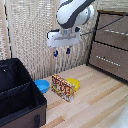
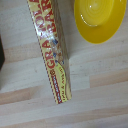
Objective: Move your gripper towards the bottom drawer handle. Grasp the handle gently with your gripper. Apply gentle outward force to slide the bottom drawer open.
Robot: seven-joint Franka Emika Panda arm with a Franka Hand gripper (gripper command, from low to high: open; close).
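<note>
My gripper (image 1: 62, 51) hangs from the glossy white arm high in the middle of the exterior view, well above the floor. Its short dark blue-tipped fingers stand apart with nothing between them. The dark brown dresser stands at the exterior view's right. Its bottom drawer (image 1: 109, 61) is the tallest front and looks closed. The bottom drawer handle (image 1: 108, 59) is a thin silver bar, far to the right of and below my gripper. Neither the gripper nor the dresser shows in the wrist view.
A granola box (image 1: 63, 88) (image 2: 52, 47) stands on the wooden floor under my gripper, with a yellow bowl (image 1: 74, 83) (image 2: 100, 19) beside it and a blue bowl (image 1: 42, 86) on its other side. A black fabric case (image 1: 20, 95) fills the exterior view's lower left. A woven screen (image 1: 30, 35) stands behind.
</note>
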